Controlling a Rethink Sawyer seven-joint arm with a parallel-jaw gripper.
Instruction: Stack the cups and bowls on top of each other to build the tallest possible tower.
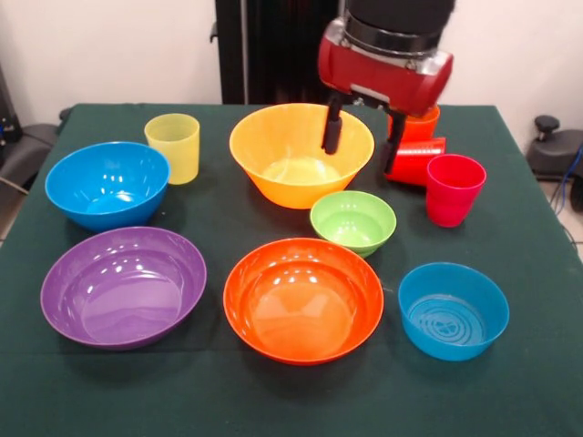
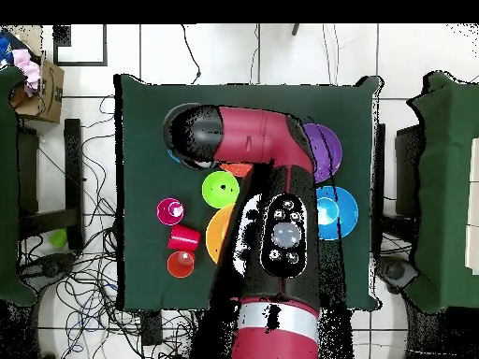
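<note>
Hanging high above the area by the green, orange-red and small blue bowls, the gripper [image 1: 361, 144] has its fingers [image 1: 332, 135] spread, grasping nothing — a red cup [image 1: 417, 161] lies toppled beyond them (orange cup [image 1: 421, 123] behind, pink cup [image 1: 454, 188] upright). Nothing on the counter [image 1: 273, 391] is stacked.

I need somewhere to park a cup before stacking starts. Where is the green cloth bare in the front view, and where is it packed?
Bare cloth runs along the near edge, in front of the purple bowl, the orange-red bowl and the blue bowl. It is crowded between the yellow-orange bowl and the magenta-pink cup.
</note>
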